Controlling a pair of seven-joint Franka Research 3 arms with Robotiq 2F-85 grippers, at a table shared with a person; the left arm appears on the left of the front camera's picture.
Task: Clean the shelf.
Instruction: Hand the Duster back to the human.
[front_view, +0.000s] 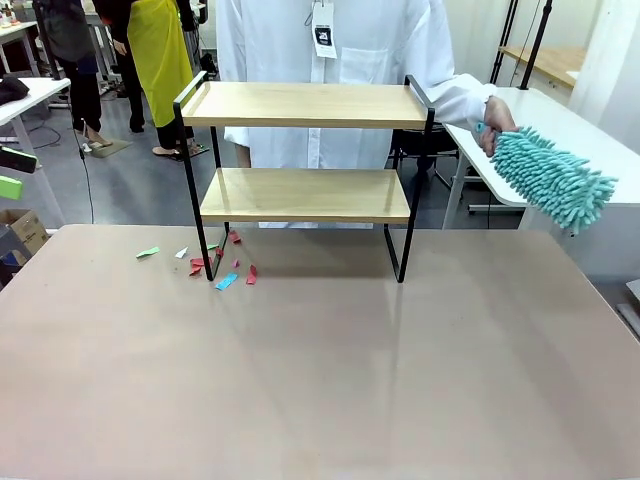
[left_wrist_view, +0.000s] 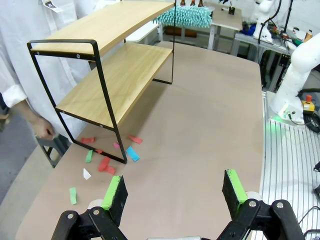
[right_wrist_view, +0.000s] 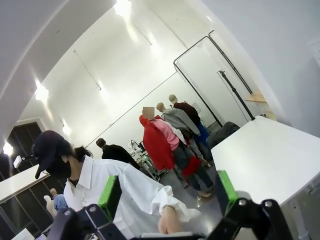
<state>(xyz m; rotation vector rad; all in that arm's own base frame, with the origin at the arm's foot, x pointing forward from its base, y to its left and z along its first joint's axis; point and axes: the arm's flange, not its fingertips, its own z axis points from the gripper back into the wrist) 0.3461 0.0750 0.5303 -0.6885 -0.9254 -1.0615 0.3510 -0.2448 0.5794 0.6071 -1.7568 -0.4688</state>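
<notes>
Front view: shelf (front_view: 305, 150) at the table's far edge, boards bare, scraps (front_view: 215, 265) by its left leg.
My left gripper (left_wrist_view: 173, 192) and right gripper (right_wrist_view: 167, 192) gape empty; the person's duster (front_view: 553, 178), swinging in, could probably tip the shelf.

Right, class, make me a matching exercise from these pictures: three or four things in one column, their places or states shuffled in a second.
Things:
1. two-tier wooden shelf with black metal frame
2. fluffy teal duster
3. coloured paper scraps
4. left gripper

Places or states:
A. held in the person's hand
B. open, holding nothing
C. scattered on the table by a shelf leg
D. standing with both boards bare

Pairs: 1-D, 2-A, 3-C, 4-B
</notes>
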